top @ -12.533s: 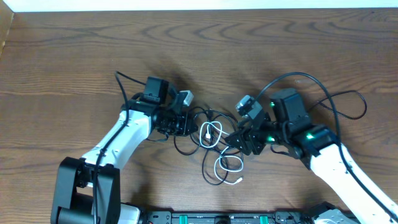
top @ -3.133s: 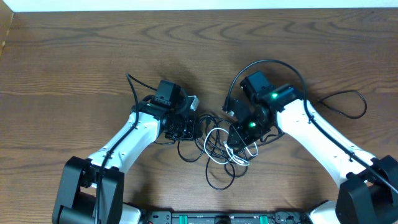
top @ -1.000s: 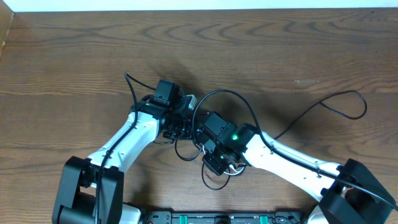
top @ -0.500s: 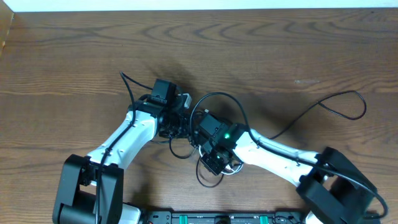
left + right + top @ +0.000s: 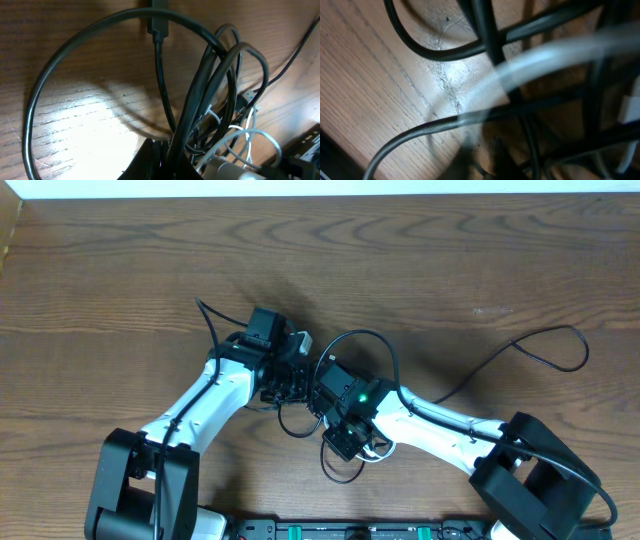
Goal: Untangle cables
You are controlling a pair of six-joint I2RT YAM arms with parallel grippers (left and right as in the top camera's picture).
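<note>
The cables lie in one knot between the two arms. The black cable point(image 5: 335, 472) loops out below it, and a bit of the white cable point(image 5: 378, 450) shows at the right. My left gripper point(image 5: 287, 385) is at the knot's left side, shut on black cable strands point(image 5: 160, 75) that run up from its jaws point(image 5: 170, 160); white cable point(image 5: 250, 132) curls beside them. My right gripper point(image 5: 345, 442) is pressed down into the knot. Its view is blurred: white cable point(image 5: 560, 50) crosses black cable point(image 5: 430, 50), and its fingers point(image 5: 487, 162) stand close together.
A loose black cable trails across the table to the right, and a thick black arm wire arcs over the right arm point(image 5: 370, 335). The left arm's own wire point(image 5: 205, 315) sticks out at the upper left. The arm bases sit at the near edge.
My right arm has stayed in about the same spot over the knot. The left arm has hardly moved and keeps its grip.
</note>
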